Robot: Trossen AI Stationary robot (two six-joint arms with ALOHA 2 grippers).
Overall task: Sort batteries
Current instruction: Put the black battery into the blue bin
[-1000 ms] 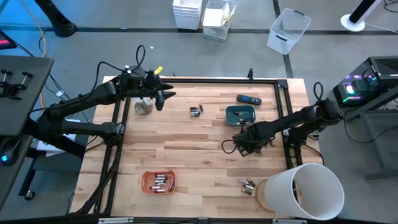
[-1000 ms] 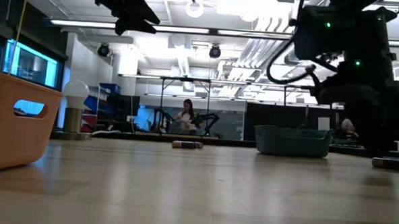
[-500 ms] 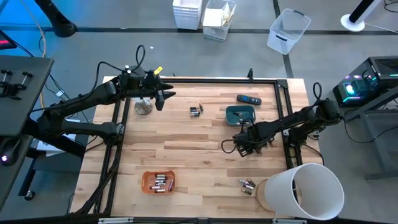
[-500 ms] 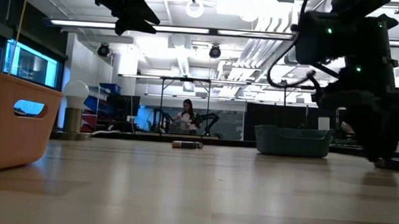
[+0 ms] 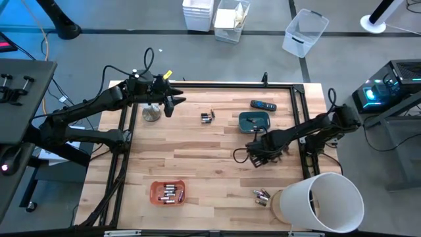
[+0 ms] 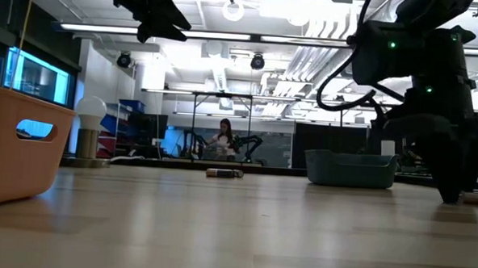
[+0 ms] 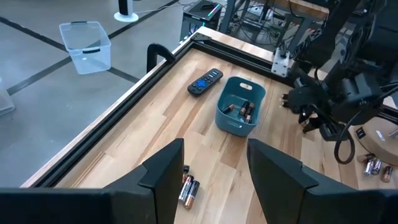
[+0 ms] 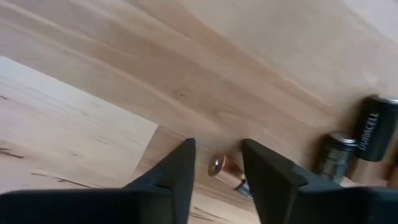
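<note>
My right gripper [image 5: 258,157] points down at the table's right middle, open, fingertips close to the wood. In the right wrist view a copper-ended battery [image 8: 225,170] lies on the table between its two fingers, with two dark batteries [image 8: 348,148] beside it. A cluster of batteries [image 5: 208,117] lies at the far middle. More batteries sit in the orange tray [image 5: 155,191], in the teal bin [image 5: 254,122], and loose [image 5: 262,195] by the white cylinder. My left gripper [image 5: 173,103] hangs open, high over the far left. My right gripper stands astride the copper-ended battery's end [image 8: 217,167], fingers pointing down from above. The battery lies flat on the wood and runs behind one finger [image 8: 267,177]. Whether either finger touches it, I cannot tell.
A dark remote [image 5: 263,105] lies beyond the teal bin. A light bulb [image 5: 152,113] stands at the far left, under my left arm. A large white cylinder [image 5: 319,203] fills the near right corner. A black frame [image 5: 299,99] borders the table.
My right gripper has sunk a little toward the table; in the low view its fingertips now reach down to the table top.
</note>
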